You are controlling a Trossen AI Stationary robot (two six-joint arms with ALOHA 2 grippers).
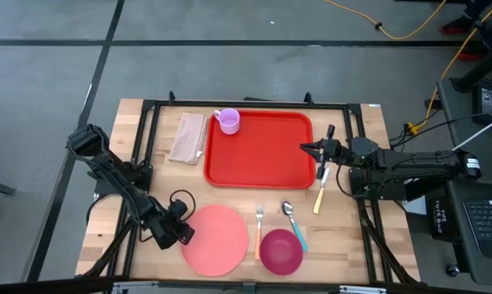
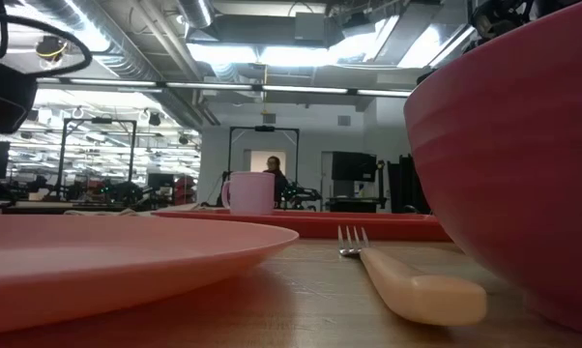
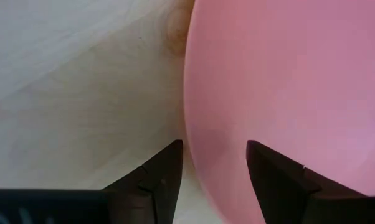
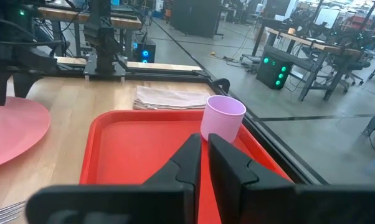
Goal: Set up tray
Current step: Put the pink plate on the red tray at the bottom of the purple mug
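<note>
The red tray (image 1: 258,149) lies flat at the table's middle, toward the far side, with a purple cup (image 1: 228,121) standing upright in its far-left corner. My right gripper (image 1: 311,149) hovers over the tray's right rim, pointing left, fingers shut (image 4: 203,155) on nothing. The round pink plate (image 1: 216,239) rests on the table near the front edge. My left gripper (image 1: 185,231) is open above the plate's left rim (image 3: 190,124), one finger over the wood and one over the plate, touching nothing that I can see.
A folded beige napkin (image 1: 187,137) lies left of the tray. A magenta bowl (image 1: 280,251) sits right of the plate, with a fork (image 1: 259,230) between them, a spoon (image 1: 293,224) behind the bowl and a knife (image 1: 320,196) beside the tray's right near corner. A black frame borders the table.
</note>
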